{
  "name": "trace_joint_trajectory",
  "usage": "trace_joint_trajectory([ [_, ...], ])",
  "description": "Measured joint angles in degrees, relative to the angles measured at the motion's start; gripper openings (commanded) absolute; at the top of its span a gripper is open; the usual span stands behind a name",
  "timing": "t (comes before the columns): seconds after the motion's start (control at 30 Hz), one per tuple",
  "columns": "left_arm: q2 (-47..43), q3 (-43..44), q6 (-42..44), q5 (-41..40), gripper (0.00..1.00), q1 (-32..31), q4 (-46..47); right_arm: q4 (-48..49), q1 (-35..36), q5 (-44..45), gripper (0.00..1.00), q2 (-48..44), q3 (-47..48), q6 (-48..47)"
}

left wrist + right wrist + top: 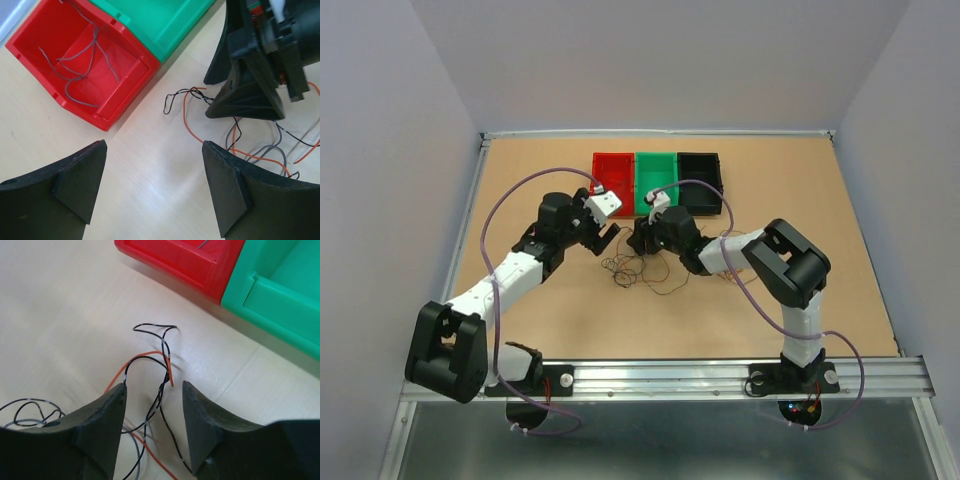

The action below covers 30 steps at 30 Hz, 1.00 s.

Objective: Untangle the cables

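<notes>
The cables (638, 272) lie as a loose clump of thin orange, black and grey wires on the table, in front of the bins. My right gripper (641, 245) stands over the clump's far edge. In the right wrist view it (154, 387) is open, with twisted black strands (159, 393) and an orange end (145, 355) lying loose between the fingers. My left gripper (610, 238) hovers just left of the clump; it (154, 144) is open over bare table, the cables (185, 112) to its right.
A red bin (613, 185), a green bin (657, 185) and a black bin (701, 185) stand in a row behind the clump. Grey wire strands (75, 60) lie inside the red bin (30, 50). The two grippers are close together.
</notes>
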Motion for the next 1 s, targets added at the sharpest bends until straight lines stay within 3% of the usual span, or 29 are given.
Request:
trace_joint_trajectory([
  [0.1, -2.3, -1.5, 0.2, 0.7, 0.89, 0.2, 1.4, 0.0, 0.0, 0.7, 0.31, 1.5, 1.0, -0.1],
  [0.17, -3.9, -2.7, 0.6, 1.2, 0.89, 0.5, 2.3, 0.1, 0.0, 0.8, 0.12, 1.7, 1.1, -0.3],
  [0.27, -7.2, -5.1, 1.8, 3.1, 0.89, 0.6, 3.5, 0.9, 0.0, 0.5, 0.00, 1.6, 0.9, -0.3],
  [0.47, -11.0, -7.1, 4.3, 8.0, 0.89, 0.6, 4.7, 3.9, 0.0, -2.6, 0.00, -5.2, -4.9, -0.5],
  [1.0, -11.1, -7.8, 7.3, 14.1, 0.94, 0.6, 4.9, 9.2, 0.9, -14.8, 0.01, -28.1, -18.7, -3.2],
])
